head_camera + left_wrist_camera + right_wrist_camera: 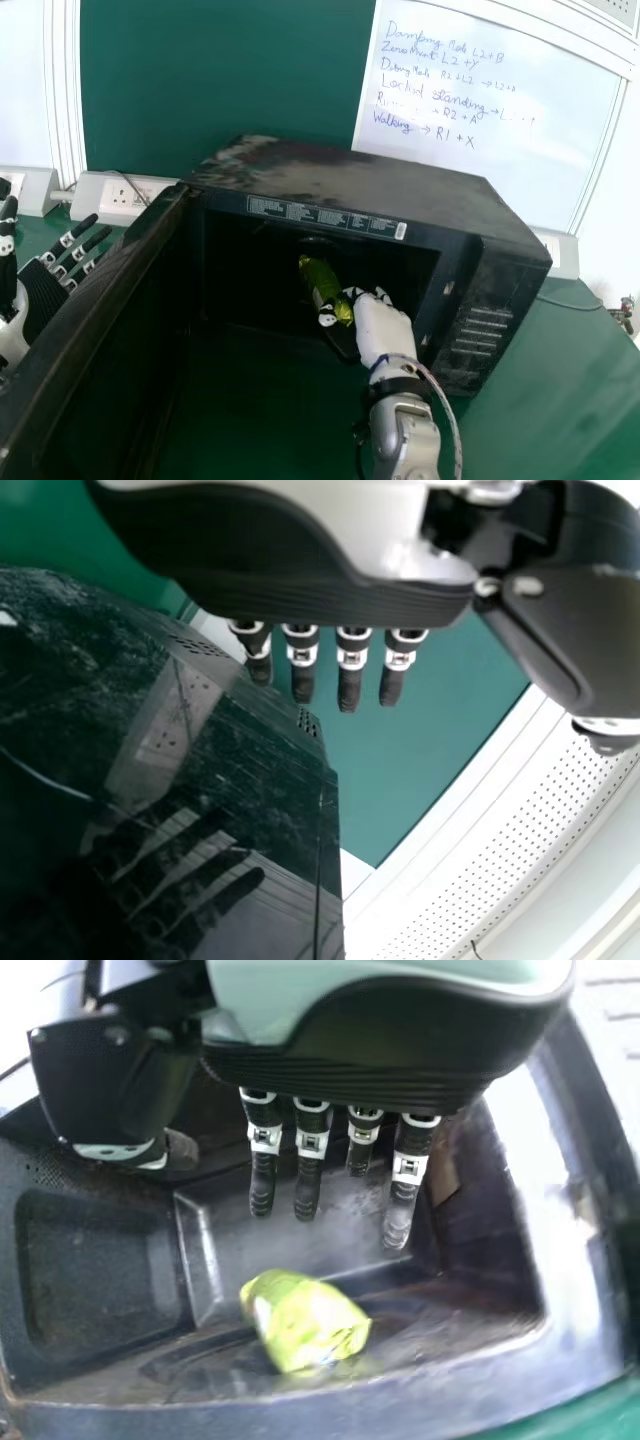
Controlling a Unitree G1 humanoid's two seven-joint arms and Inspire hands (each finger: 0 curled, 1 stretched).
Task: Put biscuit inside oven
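Yellow-green and shiny, the biscuit packet (325, 285) is inside the black oven (340, 185), just to the left of the right robot hand (383, 330). In the right wrist view it rests on the oven's floor (200, 1370), beyond the fingertips. The blur there makes it a little hard to judge, but the packet seems to be apart from the right robot hand (370, 1060), which looks open and has hold of nothing; its fingers (262, 1175) are straight and spread slightly.

The oven's top lies beyond the right robot hand and higher than it, with a printed label strip (325, 215) along the front edge between the two. The vented side of the oven is to that hand's right. The open door (95, 320) stands well to its left, between it and the left robot hand (38, 300). That left robot hand is open too, fingers straight and holding nothing; in the left wrist view the door's dark glass mirrors them.

The green surface (540, 380) spreads out to the right of the right robot hand. A wall socket (125, 195) is beyond the left robot hand, and past the oven are a green board (220, 80) and a whiteboard (560, 130) with handwriting.
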